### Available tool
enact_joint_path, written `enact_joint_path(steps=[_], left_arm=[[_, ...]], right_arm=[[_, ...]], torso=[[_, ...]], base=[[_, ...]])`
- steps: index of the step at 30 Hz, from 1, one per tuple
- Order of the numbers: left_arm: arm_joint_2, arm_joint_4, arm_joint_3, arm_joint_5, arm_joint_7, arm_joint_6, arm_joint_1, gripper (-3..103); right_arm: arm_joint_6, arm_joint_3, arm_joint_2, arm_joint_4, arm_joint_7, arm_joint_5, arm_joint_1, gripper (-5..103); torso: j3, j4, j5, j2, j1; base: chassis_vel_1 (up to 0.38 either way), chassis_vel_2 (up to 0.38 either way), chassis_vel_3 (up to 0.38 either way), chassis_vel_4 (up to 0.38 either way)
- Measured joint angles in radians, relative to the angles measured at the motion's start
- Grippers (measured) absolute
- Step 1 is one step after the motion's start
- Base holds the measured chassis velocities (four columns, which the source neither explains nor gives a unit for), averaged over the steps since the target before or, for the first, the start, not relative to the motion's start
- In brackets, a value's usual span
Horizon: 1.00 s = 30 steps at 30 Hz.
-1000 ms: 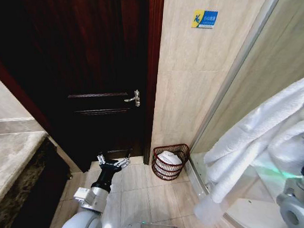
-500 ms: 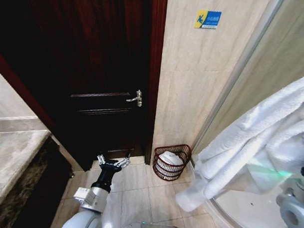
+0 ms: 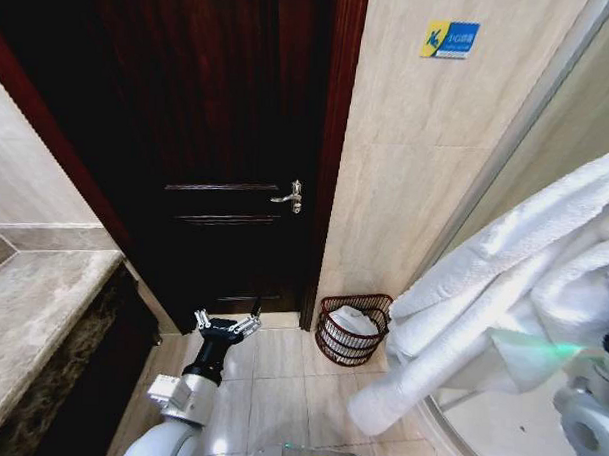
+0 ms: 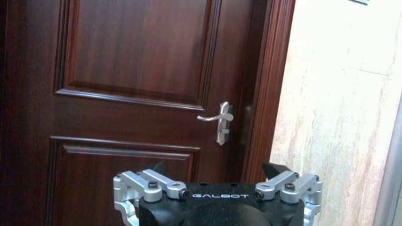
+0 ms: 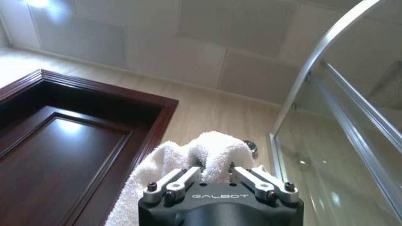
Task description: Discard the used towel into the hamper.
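Note:
The used towel [image 3: 513,275] is large and white and hangs at the right of the head view, its lower end near the floor. My right gripper [image 5: 215,170] is shut on a bunched top fold of the towel [image 5: 213,148]. The hamper [image 3: 354,330], a small round dark red-brown wire basket, stands on the floor against the wall beside the door frame, with a white cloth [image 3: 353,320] inside it. The towel's lower end hangs just right of the hamper. My left gripper [image 3: 226,325] is held well above the floor tiles, left of the hamper, open and empty [image 4: 217,169].
A dark wooden door [image 3: 218,135] with a metal handle [image 3: 290,196] fills the back. A marble counter [image 3: 32,309] juts in at the left. The curved glass shower screen [image 3: 529,106] closes off the right. Tiled floor [image 3: 269,387] lies between my left arm and the hamper.
The head camera has swung left, so door and hamper sit further right in the picture. The towel's hanging end has swung left, closer to the hamper. The left arm holds its pose.

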Motion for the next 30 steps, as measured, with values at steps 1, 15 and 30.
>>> enact_joint_path(steps=[1, 15, 30], left_arm=[[0.000, 0.000, 0.000, 0.000, 0.000, 0.000, 0.000, 100], [0.000, 0.000, 0.000, 0.000, 0.000, 0.000, 0.000, 100], [0.000, 0.000, 0.000, 0.000, 0.000, 0.000, 0.000, 100]], right_arm=[[0.000, 0.001, -0.001, 0.000, 0.000, 0.000, 0.000, 10], [0.002, -0.008, -0.004, 0.000, -0.002, 0.000, 0.002, 10], [0.002, -0.017, -0.003, 0.000, -0.011, 0.001, 0.012, 10]], torso=[[0.001, 0.0000, 0.0000, 0.001, 0.000], [0.022, 0.0000, 0.0000, 0.040, 0.018], [0.021, 0.0001, 0.0000, 0.039, 0.018]], base=[[0.000, 0.000, 0.000, 0.000], [0.000, 0.000, 0.000, 0.000], [0.005, 0.006, 0.004, 0.008]])
